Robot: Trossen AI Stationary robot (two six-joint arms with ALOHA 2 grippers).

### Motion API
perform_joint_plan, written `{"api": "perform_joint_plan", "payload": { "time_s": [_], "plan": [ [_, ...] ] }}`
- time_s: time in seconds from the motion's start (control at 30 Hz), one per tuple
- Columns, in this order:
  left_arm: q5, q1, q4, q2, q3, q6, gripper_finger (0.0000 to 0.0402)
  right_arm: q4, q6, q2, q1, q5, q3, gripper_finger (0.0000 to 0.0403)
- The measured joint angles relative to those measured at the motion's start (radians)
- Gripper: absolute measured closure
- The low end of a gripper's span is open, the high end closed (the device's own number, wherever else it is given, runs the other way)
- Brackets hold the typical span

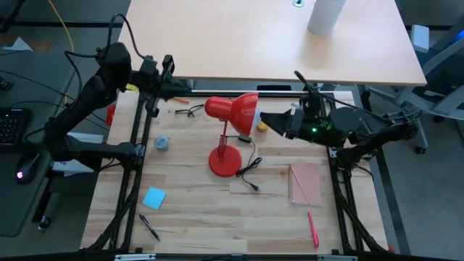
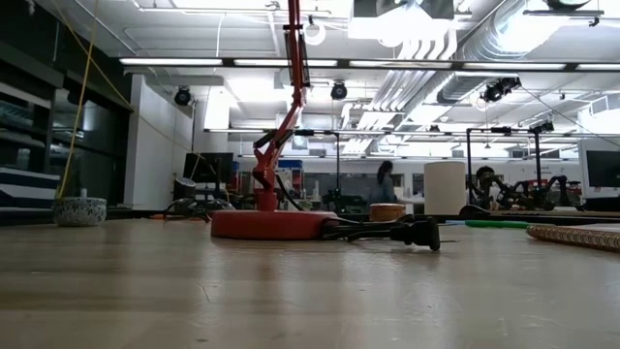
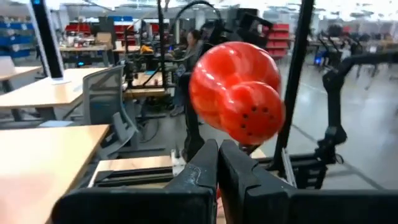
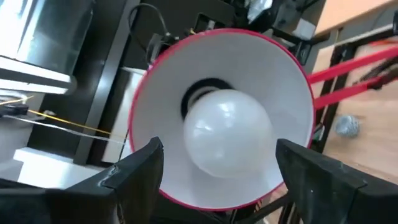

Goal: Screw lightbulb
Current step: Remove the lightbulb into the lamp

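Now your right gripper (image 4: pixel 217 171) stands spread apart, the lightbulb (image 4: pixel 229 138) between its fingers inside the red lamp shade (image 4: pixel 283 81); your left gripper (image 3: pixel 217 163) is closed together.

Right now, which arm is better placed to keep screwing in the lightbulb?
Right. Its open hand faces the lamp shade, fingers either side of the lightbulb. The left hand is shut behind the shade.

Robotics lab: exposed ceiling ducts (image 2: pixel 484 58), more robot rigs (image 2: pixel 528 179) on benches, person (image 2: pixel 385 181) at bk.
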Motion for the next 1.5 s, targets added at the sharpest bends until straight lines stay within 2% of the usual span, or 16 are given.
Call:
{"api": "perform_joint_plan", "payload": {
  "time_s": [0.2, 0.4, 0.83, 1.1, 1.4, 1.5],
  "plan": [
    [-0.008, -0.076, 0.009, 0.004, 0.0, 0.068, 0.0401, 0.003, 0.074, 0.011, -0.004, -0.012, 0.0, 0.0103],
    [-0.023, -0.119, 0.056, 0.059, 0.001, 0.087, 0.0401, 0.035, 0.115, 0.046, -0.026, -0.039, 0.0, 0.0103],
    [-0.052, -0.154, 0.096, 0.101, 0.001, 0.096, 0.0401, 0.075, 0.117, 0.075, -0.07, -0.039, 0.0, 0.0103],
    [-0.053, -0.182, 0.096, 0.101, 0.001, 0.093, 0.0401, 0.069, 0.007, 0.074, -0.073, -0.014, 0.0, 0.0103],
    [-0.052, -0.184, 0.096, 0.101, 0.001, 0.093, 0.0401, 0.064, 0.097, 0.074, -0.073, -0.014, 0.0, 0.0103],
    [-0.053, -0.184, 0.096, 0.101, 0.001, 0.093, 0.0401, 0.065, 0.074, 0.074, -0.073, -0.02, 0.0, 0.0103]
  ]
}}
